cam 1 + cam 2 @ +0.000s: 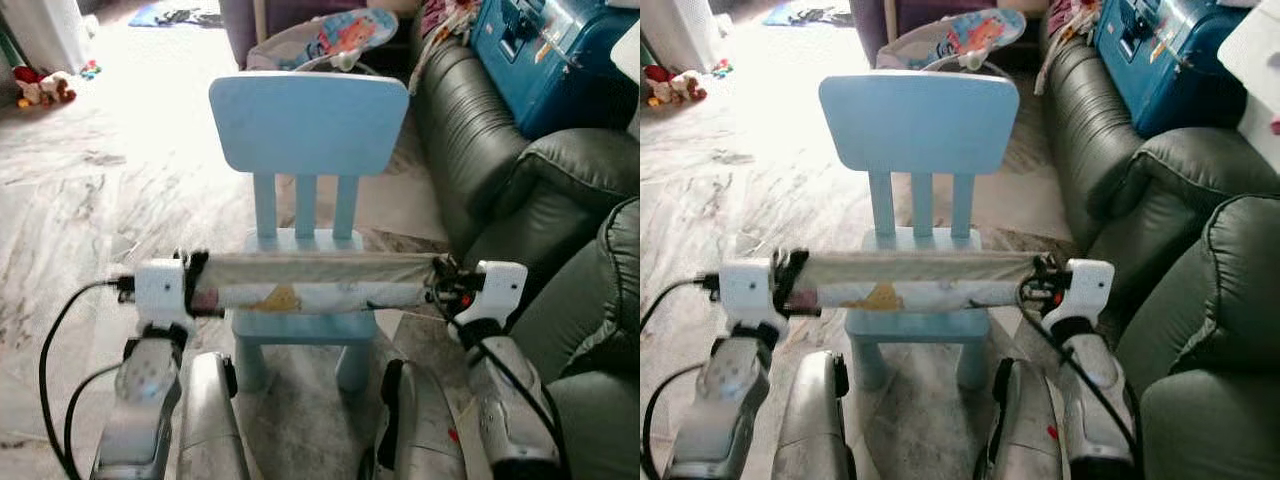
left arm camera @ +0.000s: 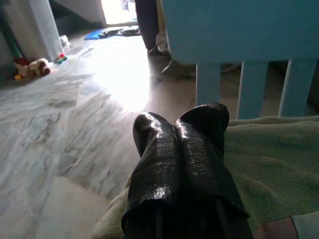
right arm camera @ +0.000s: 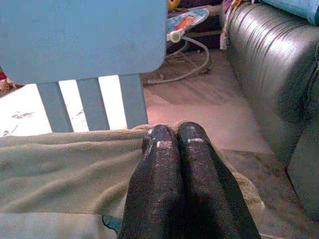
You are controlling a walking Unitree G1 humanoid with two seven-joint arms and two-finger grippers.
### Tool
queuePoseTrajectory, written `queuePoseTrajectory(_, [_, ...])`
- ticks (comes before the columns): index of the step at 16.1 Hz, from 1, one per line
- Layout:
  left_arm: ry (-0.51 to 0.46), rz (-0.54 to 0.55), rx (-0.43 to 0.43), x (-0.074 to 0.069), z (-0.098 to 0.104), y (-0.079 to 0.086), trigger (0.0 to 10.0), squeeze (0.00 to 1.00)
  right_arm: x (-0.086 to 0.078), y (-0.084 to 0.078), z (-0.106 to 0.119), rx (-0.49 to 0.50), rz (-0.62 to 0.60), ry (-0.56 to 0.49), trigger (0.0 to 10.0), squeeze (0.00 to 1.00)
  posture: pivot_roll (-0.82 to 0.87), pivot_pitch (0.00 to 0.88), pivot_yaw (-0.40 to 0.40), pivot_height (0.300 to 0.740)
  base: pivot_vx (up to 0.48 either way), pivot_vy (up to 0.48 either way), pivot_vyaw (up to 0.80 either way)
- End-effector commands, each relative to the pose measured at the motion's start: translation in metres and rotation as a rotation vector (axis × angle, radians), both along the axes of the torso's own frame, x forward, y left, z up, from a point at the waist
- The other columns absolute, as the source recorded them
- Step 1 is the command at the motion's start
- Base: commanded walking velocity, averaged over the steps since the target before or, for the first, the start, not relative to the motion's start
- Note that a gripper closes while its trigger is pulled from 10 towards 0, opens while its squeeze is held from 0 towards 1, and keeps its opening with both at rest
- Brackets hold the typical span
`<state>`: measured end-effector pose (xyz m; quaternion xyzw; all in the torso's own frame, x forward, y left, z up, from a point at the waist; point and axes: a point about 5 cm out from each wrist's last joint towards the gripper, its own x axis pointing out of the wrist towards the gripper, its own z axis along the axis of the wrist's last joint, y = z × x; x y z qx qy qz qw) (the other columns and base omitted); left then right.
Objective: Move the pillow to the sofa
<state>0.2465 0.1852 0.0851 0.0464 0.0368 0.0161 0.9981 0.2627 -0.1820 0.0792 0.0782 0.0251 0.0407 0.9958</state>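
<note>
The left gripper [image 1: 190, 285] and right gripper [image 1: 445, 285] each pinch an end of the pillow [image 1: 315, 283], stretched between them above the blue child's chair [image 1: 308, 125], so carrying comes next: turning right toward the dark green sofa [image 1: 480, 140].

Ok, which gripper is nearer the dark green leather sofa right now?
Right. The right gripper holds the pale rolled pillow's end beside the dark green leather sofa; the left gripper holds the far end, over open floor.
</note>
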Motion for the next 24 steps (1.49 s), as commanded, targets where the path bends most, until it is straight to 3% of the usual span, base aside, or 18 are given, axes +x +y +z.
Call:
queuePoseTrajectory(1, [-0.042, 0.025, 0.016, 0.0, 0.009, 0.004, 0.0, 0.0, 0.0, -0.005, 0.007, -0.012, -0.032, -0.022, 0.0, 0.0, 0.05, 0.0, -0.038, 0.519, 0.0, 0.0, 0.0])
queuePoseTrajectory(4, [-0.076, -0.009, 0.012, 0.007, 0.016, -0.008, 0.0, 0.0, 0.01, -0.011, 0.014, 0.006, -0.055, -0.047, 0.0, 0.0, 0.04, 0.0, -0.031, 0.534, 0.0, 0.0, 0.0])
queuePoseTrajectory(11, [-0.095, 0.006, -0.009, 0.02, 0.019, -0.012, 0.0, 0.0, 0.014, -0.008, 0.019, 0.023, -0.071, -0.04, 0.0, 0.0, 0.04, 0.0, -0.034, 0.589, 0.0, 0.0, 0.0])
queuePoseTrajectory(19, [-0.075, -0.031, -0.021, 0.022, 0.015, -0.024, 0.0, 0.0, 0.016, -0.008, 0.02, 0.031, -0.088, -0.032, 0.0, 0.0, 0.02, 0.0, -0.02, 0.669, 0.0, 0.0, 0.0])
queuePoseTrajectory(23, [-0.072, -0.025, -0.019, 0.024, 0.014, -0.024, 0.0, 0.0, 0.014, -0.004, 0.017, -0.006, -0.06, -0.025, 0.0, 0.0, 0.03, 0.0, -0.02, 0.673, 0.0, 0.0, 0.0])
queuePoseTrajectory(24, [-0.071, -0.026, -0.022, 0.025, 0.014, -0.024, 0.0, 0.0, 0.015, -0.003, 0.017, 0.026, -0.06, -0.027, 0.0, 0.0, 0.03, 0.0, -0.021, 0.683, 0.0, 0.0, 0.0])
